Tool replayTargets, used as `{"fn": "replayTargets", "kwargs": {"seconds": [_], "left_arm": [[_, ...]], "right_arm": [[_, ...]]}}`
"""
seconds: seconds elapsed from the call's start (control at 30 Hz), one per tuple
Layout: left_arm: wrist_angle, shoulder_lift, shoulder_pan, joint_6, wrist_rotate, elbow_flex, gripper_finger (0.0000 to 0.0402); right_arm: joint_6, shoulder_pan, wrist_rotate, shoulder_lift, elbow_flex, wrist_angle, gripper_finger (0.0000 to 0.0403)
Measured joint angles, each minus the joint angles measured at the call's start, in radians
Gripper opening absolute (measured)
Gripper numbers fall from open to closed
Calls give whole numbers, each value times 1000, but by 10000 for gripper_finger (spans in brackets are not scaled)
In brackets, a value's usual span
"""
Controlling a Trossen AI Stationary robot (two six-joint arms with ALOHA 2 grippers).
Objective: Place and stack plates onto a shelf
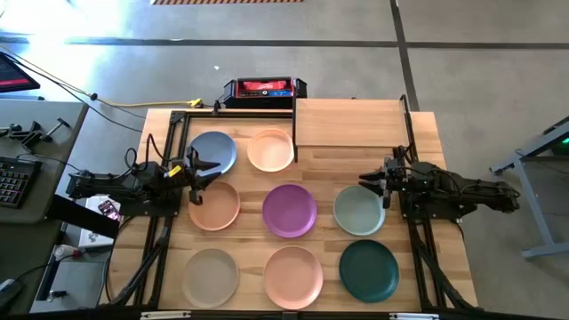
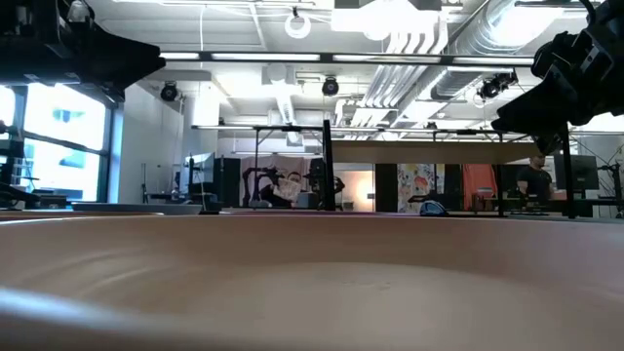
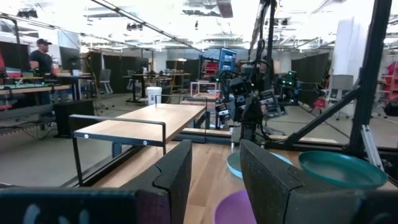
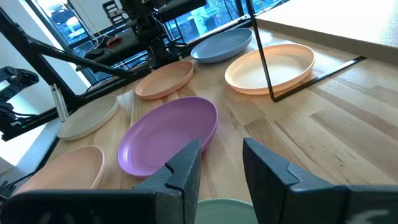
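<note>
Eight plates lie flat on the wooden table: blue (image 1: 213, 151), peach (image 1: 270, 149), orange (image 1: 214, 206), purple (image 1: 289, 211), pale green (image 1: 359, 211), beige (image 1: 211, 276), pink (image 1: 292, 276) and dark teal (image 1: 368, 270). The light-wood shelf (image 1: 348, 123) stands on black legs at the far right and holds no plate. My left gripper (image 1: 203, 169) is open and empty, above the gap between the blue and orange plates. My right gripper (image 1: 372, 182) is open and empty, above the pale green plate's far rim (image 4: 224, 208).
A red-and-black box (image 1: 264, 89) sits beyond the table's far edge. Black frame rails (image 1: 160, 240) run along the table's left and right sides. In the low view a plate rim (image 2: 312, 283) fills the foreground. A person (image 3: 42, 59) stands far off in the room.
</note>
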Motion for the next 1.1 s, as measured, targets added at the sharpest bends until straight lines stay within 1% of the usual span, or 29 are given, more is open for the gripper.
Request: {"fn": "replayTargets", "kwargs": {"seconds": [0.13, 0.3, 0.37, 0.63, 0.83, 0.97, 1.1], "left_arm": [[11, 0, 0, -20, -20, 0, 126], [63, 0, 0, -142, -21, 0, 126], [86, 0, 0, -169, -22, 0, 126], [189, 0, 0, -188, -26, 0, 126], [329, 0, 0, -227, -27, 0, 126], [390, 0, 0, -217, -27, 0, 126], [434, 0, 0, -198, -28, 0, 126]], "right_arm": [[0, 0, 0, 0, 0, 0, 103], [-4, 0, 0, 0, 0, 0, 103], [-8, 0, 0, 0, 0, 0, 103], [0, 0, 0, 0, 0, 0, 103], [108, 0, 0, 0, 0, 0, 103], [110, 0, 0, 0, 0, 0, 103], [161, 0, 0, 0, 0, 0, 103]]}}
